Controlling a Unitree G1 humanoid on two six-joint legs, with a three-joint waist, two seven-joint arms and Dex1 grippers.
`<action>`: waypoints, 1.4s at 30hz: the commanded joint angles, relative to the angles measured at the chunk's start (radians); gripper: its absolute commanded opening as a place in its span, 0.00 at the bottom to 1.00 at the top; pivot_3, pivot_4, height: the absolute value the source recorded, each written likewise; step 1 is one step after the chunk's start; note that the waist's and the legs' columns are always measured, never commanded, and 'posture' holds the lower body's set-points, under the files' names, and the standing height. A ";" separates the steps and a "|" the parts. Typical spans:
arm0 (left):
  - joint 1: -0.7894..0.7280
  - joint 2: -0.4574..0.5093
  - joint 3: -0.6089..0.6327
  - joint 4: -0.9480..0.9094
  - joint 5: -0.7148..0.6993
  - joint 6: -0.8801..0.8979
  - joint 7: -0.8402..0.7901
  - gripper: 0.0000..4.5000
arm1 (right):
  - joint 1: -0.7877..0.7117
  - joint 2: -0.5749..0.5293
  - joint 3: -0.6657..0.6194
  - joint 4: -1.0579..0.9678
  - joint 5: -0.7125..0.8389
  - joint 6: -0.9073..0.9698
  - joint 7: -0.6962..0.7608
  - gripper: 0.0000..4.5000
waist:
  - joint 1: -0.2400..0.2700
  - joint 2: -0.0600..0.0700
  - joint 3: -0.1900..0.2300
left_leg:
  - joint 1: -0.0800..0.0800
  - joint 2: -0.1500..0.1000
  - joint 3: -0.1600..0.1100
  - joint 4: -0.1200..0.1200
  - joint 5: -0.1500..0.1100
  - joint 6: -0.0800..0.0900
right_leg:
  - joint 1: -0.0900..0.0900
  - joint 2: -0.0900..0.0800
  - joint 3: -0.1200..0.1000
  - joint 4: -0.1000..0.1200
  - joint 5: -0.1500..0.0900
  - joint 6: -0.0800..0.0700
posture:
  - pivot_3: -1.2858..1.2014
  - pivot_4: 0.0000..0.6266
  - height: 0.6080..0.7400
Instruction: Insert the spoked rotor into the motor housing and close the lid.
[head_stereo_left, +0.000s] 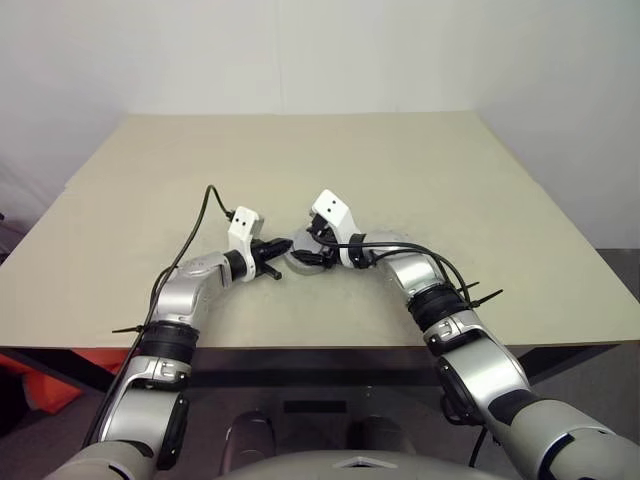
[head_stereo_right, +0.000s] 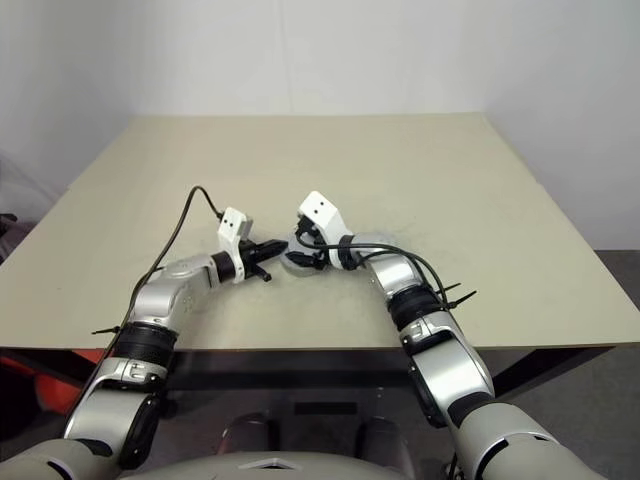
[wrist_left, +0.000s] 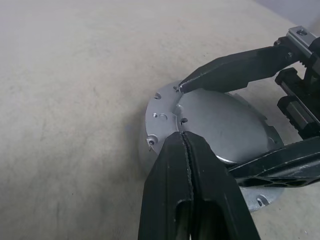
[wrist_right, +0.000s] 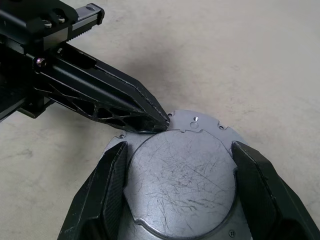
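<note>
Fingers of the left gripper (wrist_left: 186, 150) are pressed together, tips touching the notched rim of the one grey lid (wrist_right: 182, 182). The right gripper (wrist_right: 180, 165) has its two fingers (wrist_right: 107, 185) spread on either side of the lid's raised middle. From the head, both grippers hide most of the lid on the table (head_stereo_left: 450, 180); the wrist views show its scratches.

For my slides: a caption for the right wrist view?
Right gripper straddles the grey lid on the table; shut left gripper touches its rim.
</note>
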 joint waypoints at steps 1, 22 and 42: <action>0.016 0.002 -0.041 -0.029 -0.006 0.074 -0.030 0.01 | 0.013 -0.021 -0.006 0.030 -0.029 0.029 -0.039 0.70 | 0.001 0.000 0.000 | 0.001 0.000 0.000 0.000 0.000 0.000 | 0.001 0.000 0.000 0.000 0.000 0.000 | 0.52 0.00 1.00; 0.024 -0.005 -0.063 -0.071 0.013 0.096 -0.034 0.00 | 0.085 -0.064 -0.354 -0.566 0.335 0.625 -0.127 1.00 | 0.027 0.001 0.000 | -0.004 -0.001 0.000 -0.005 -0.003 0.005 | 0.002 0.000 0.000 -0.012 0.003 -0.004 | 0.52 0.00 1.00; 0.023 -0.005 -0.072 -0.091 0.028 0.084 -0.031 0.00 | 0.085 0.133 -0.854 -0.360 0.523 1.207 -0.522 1.00 | 0.033 0.006 -0.003 | 0.000 -0.003 0.000 -0.013 0.004 -0.007 | 0.001 -0.001 0.000 -0.013 -0.002 0.004 | 0.52 0.00 1.00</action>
